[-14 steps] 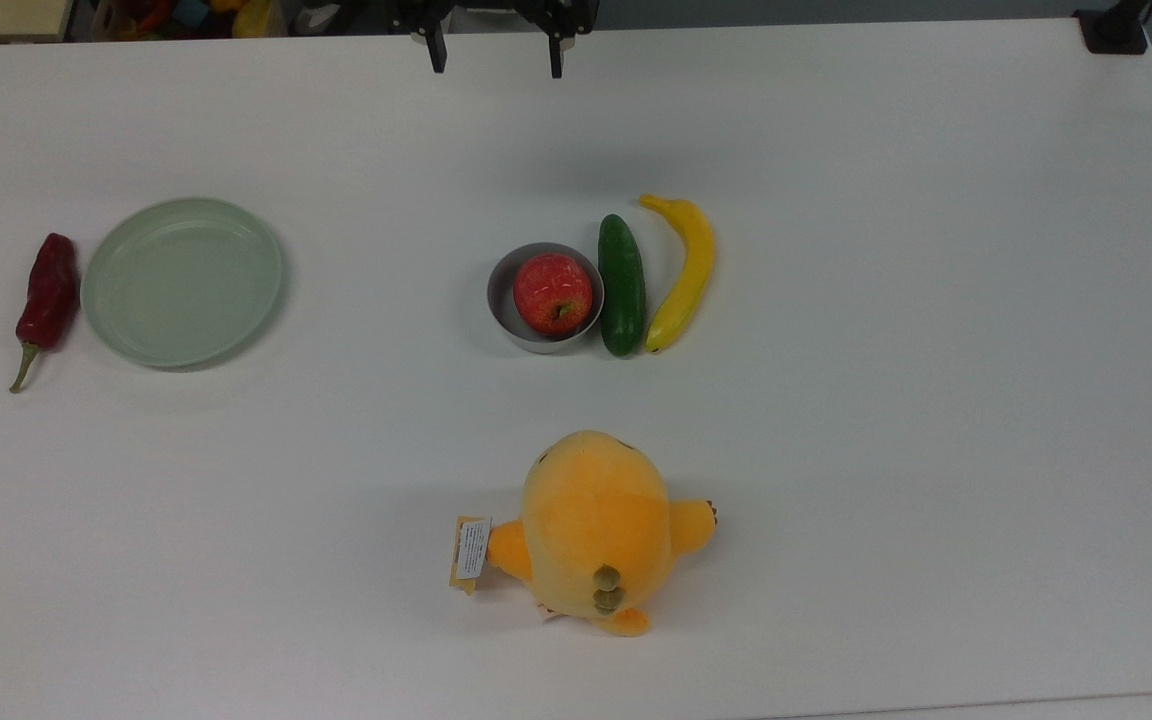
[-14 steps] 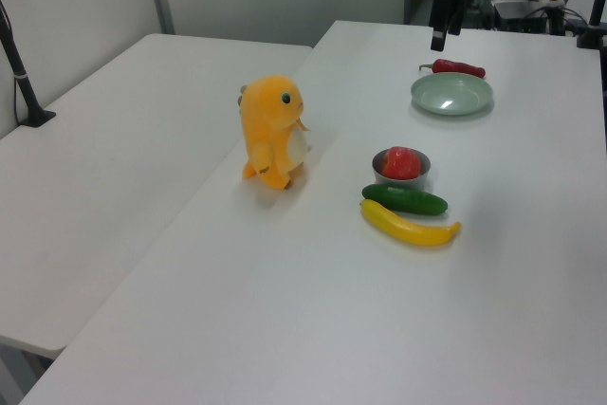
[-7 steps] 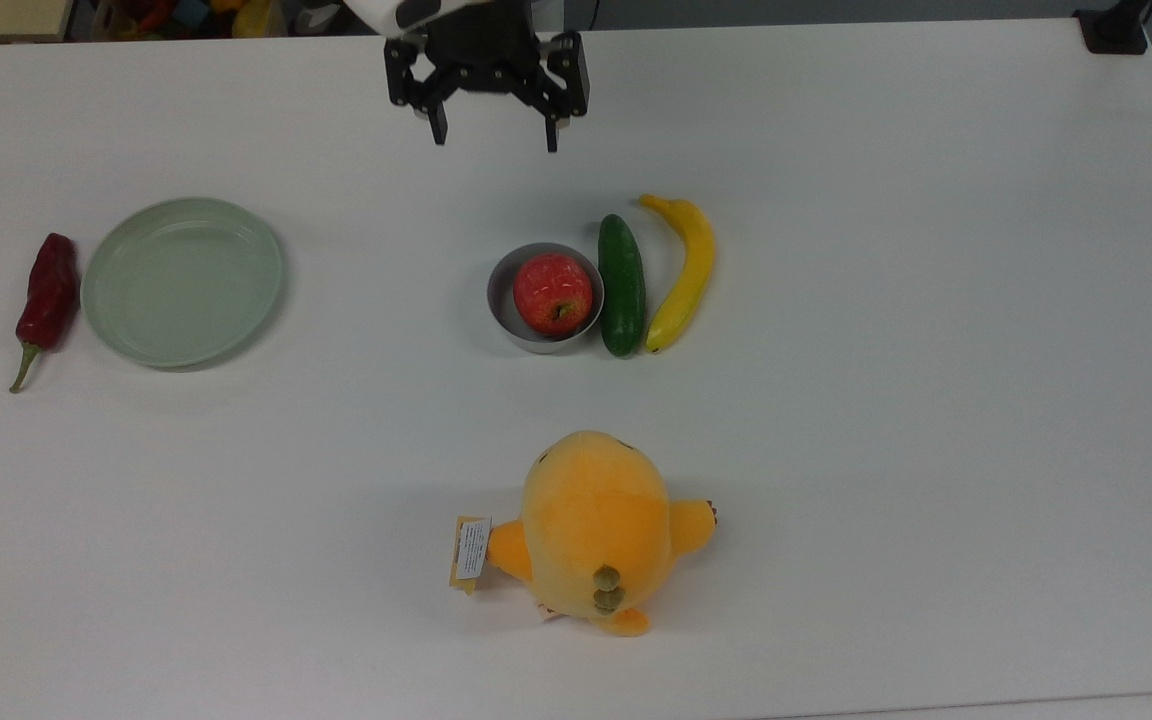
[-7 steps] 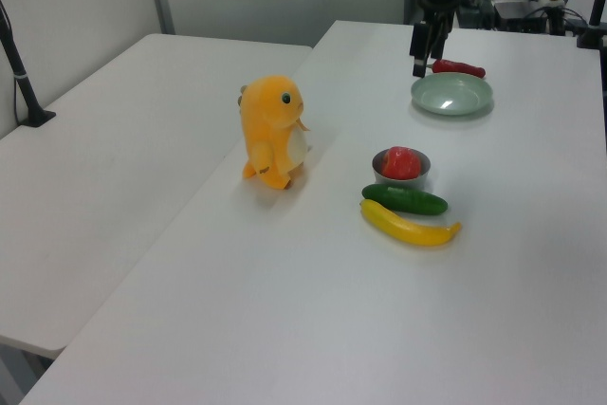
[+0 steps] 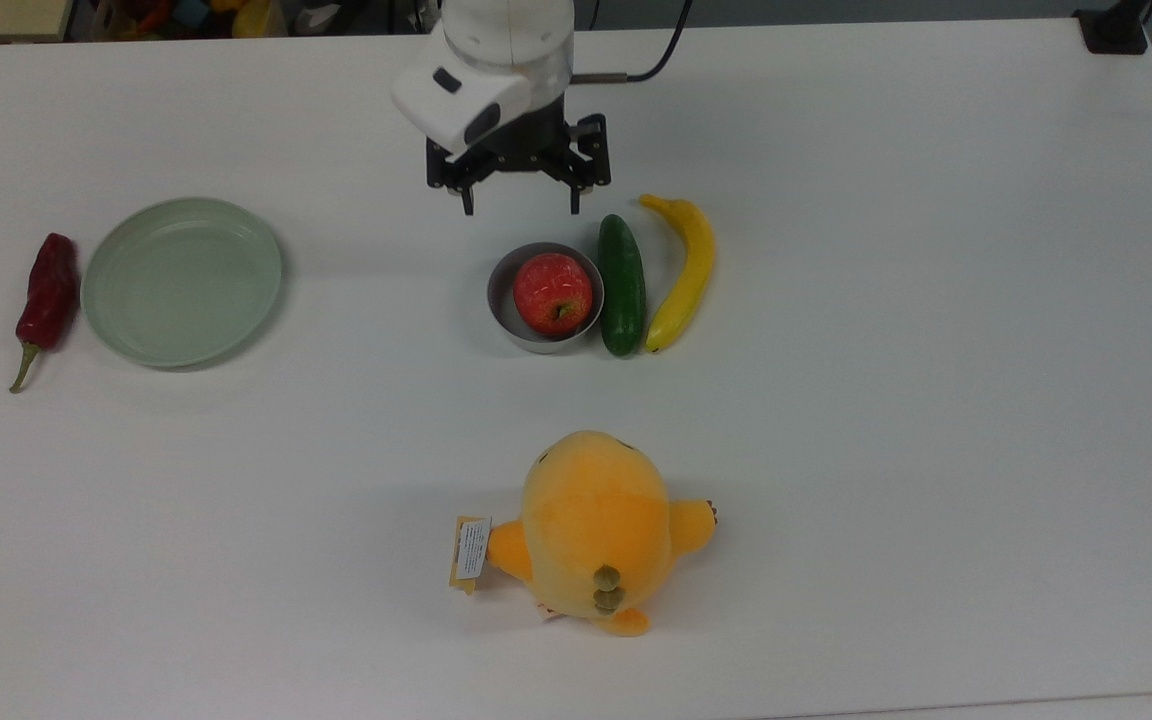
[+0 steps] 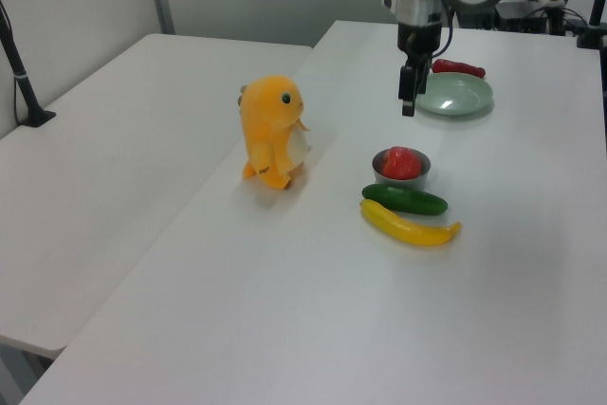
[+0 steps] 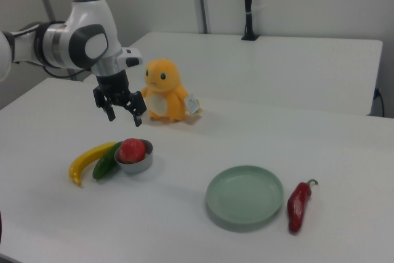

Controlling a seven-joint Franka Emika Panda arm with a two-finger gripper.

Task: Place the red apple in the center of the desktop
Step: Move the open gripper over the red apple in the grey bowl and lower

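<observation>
Hovered with claw [image 5: 521, 209] spread, empty, just short of the red apple [image 5: 553, 292] in its grey bowl [image 5: 502, 305]. Needed centring over the apple, clearing the cucumber [image 5: 622, 285], before descending.

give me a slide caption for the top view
Open gripper above the table, near the red apple in its grey bowl, beside cucumber and banana.

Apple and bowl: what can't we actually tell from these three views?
- Red apple: its underside is hidden by the grey bowl wall in all three views, so how it seats cannot be seen.
- Bowl against cucumber: touching or just close cannot be settled in the top view.
- Tool: open, but its height above the desktop is unreadable in the top view.
- Arm: cut off by the top view's upper edge.
</observation>
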